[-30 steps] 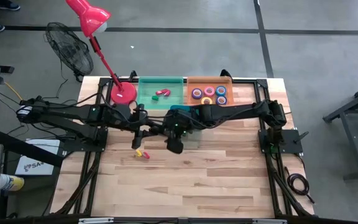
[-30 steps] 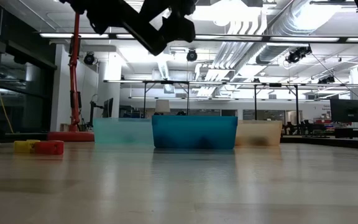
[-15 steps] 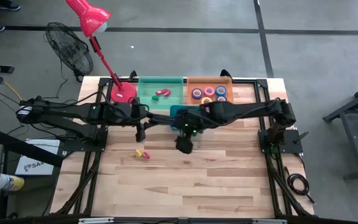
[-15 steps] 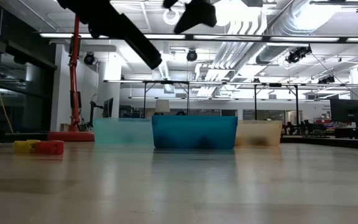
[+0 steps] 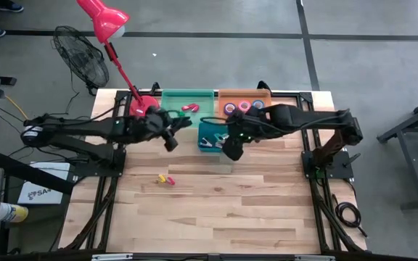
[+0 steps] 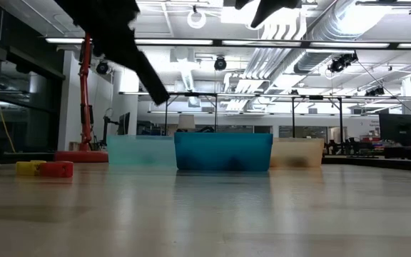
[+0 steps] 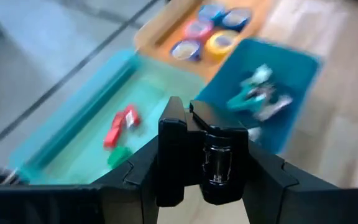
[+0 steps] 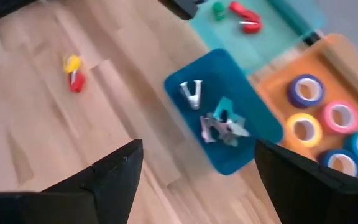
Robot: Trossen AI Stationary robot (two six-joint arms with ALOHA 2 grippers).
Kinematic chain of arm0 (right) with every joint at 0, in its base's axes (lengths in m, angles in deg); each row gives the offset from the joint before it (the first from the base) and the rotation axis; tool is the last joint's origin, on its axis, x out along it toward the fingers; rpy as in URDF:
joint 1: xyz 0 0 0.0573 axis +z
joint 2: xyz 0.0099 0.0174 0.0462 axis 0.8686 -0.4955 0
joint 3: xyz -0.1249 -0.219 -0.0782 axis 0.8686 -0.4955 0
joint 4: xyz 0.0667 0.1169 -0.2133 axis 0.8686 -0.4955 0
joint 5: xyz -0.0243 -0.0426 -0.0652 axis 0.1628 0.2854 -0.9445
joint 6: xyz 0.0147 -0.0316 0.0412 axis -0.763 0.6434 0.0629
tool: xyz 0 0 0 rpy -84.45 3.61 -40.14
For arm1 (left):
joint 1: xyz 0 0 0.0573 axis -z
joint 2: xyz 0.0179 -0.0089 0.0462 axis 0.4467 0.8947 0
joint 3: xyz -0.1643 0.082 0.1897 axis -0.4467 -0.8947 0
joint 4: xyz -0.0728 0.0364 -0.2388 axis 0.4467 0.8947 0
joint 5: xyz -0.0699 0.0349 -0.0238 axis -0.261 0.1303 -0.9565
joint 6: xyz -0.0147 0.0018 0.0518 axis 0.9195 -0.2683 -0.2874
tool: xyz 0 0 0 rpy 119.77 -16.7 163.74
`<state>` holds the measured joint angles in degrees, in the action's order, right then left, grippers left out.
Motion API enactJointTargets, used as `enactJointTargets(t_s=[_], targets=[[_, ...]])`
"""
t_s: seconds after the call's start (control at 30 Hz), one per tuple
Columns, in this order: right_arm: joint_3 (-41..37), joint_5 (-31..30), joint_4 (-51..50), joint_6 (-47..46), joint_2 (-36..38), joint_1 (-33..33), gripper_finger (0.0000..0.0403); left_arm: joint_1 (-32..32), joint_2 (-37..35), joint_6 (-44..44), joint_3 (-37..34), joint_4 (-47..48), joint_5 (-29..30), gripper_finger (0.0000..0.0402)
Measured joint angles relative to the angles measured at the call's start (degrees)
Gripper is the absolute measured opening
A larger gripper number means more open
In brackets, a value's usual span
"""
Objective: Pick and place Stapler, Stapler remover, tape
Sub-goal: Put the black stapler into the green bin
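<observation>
The black stapler point(image 5: 168, 138) sits in my left gripper point(image 5: 171, 139), which hovers between the green bin point(image 5: 187, 116) and the blue bin point(image 5: 212, 138). In the low view the stapler point(image 6: 147, 71) slants down, high above the table. My right gripper point(image 5: 231, 150) is open and empty, above the blue bin's right side; its fingers frame the blue bin point(image 8: 219, 121) in the right wrist view. Several tape rolls point(image 5: 244, 107) lie in the orange bin. Staple removers point(image 8: 219, 124) lie in the blue bin. A small yellow and red item point(image 5: 165, 178) rests on the table. My left gripper point(image 7: 204, 177) pinches the stapler between its two fingers, one on each long side point(image 7: 166, 168). The stapler's end point(image 7: 216, 155) sticks out forward past the fingers. It is lifted clear of the table and slants downward.
Two bins stand in a row near the far edge: green point(image 7: 104, 118), orange; the blue point(image 7: 272, 74) bin stands in front of them. A red desk lamp's base point(image 5: 142, 107) stands left of the green bin. The near half of the wooden table point(image 5: 216, 217) is bare.
My left gripper has carried the stapler toward the far edge, nearer the green bin, and the stapler now slants more steeply. My right gripper has moved toward the table's right and far edge, away from the left gripper, to the blue bin's right side.
</observation>
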<state>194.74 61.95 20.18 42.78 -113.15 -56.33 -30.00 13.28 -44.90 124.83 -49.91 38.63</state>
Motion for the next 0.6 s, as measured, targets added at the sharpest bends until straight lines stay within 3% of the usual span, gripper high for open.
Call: enactJointTargets(t_s=[0.6], targets=[[0.02, -3.65, -2.72, -1.74, 0.68, -0.04, 0.0298, -27.86, 18.26, -1.65, -0.07, -11.92, -23.72, 0.0156]])
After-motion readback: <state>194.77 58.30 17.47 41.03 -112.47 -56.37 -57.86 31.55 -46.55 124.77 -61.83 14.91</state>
